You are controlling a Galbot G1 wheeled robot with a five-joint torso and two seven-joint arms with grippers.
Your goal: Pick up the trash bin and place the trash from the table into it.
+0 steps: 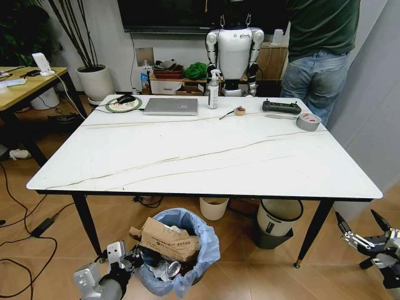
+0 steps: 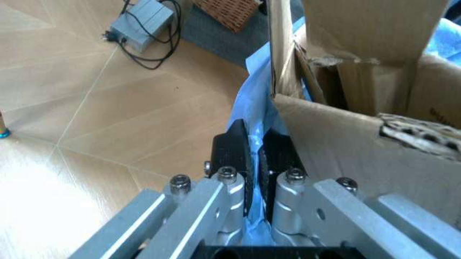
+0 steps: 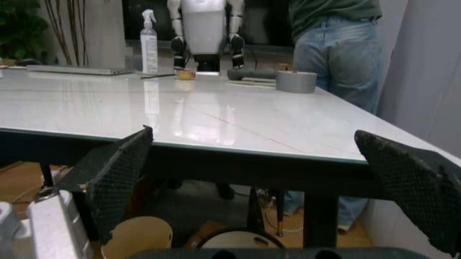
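Observation:
The trash bin [image 1: 181, 250], lined with a ruffled light blue bag, stands on the floor in front of the table [image 1: 206, 156]. Inside it lies trash: a brown cardboard box [image 1: 164, 239] and small litter. My left gripper [image 1: 133, 255] is low at the bin's left side, shut on the blue bag rim. In the left wrist view the left gripper [image 2: 256, 156] has its black pads [image 2: 234, 154] pinching the blue bag [image 2: 252, 102] beside the cardboard [image 2: 360, 140]. My right gripper [image 1: 362, 228] hangs open by the table's front right leg. In the right wrist view the right gripper [image 3: 263, 178] holds nothing.
On the tabletop's far side are a silver laptop [image 1: 170, 105], spray bottle [image 1: 214, 89], grey tape roll [image 1: 308, 120], black controller [image 1: 280, 107] and round mat [image 1: 123, 104]. A cream bin [image 1: 214, 207] and a white black-rimmed bin [image 1: 279, 215] stand under the table. Cables trail on the floor at left.

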